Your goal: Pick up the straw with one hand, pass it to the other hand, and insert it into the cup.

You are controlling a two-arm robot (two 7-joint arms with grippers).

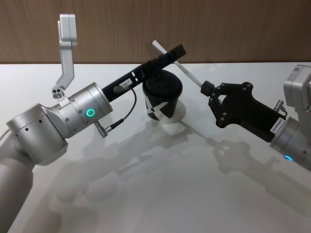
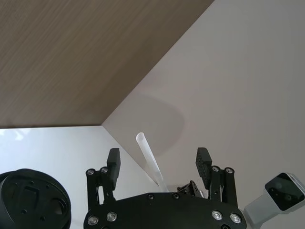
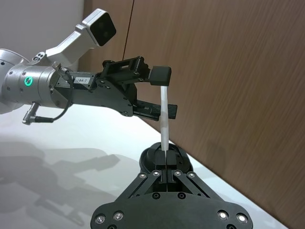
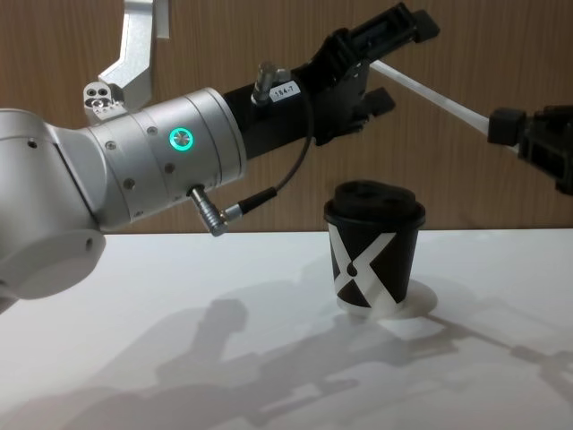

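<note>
The black cup point(image 1: 163, 94) with a white X point(image 4: 372, 255) stands upright on the table, domed lid on. High above it, my right gripper point(image 1: 206, 89), black and blocky, is shut on the lower end of the white straw point(image 1: 187, 72). The straw slants up and away over the cup. My left gripper point(image 1: 177, 51), long and black on a silver wrist, reaches across over the cup. It is open, its fingers point(image 2: 113, 162) standing on either side of the straw point(image 2: 148, 157) near its upper end, apart from it. The straw point(image 3: 164, 114) rises from the right gripper point(image 3: 165, 160).
A wooden wall point(image 1: 233, 29) runs along the back of the white table point(image 1: 155, 184). A thin black cable with a metal plug point(image 1: 109, 127) hangs from the left wrist. The cup sits on the white table point(image 4: 419, 300).
</note>
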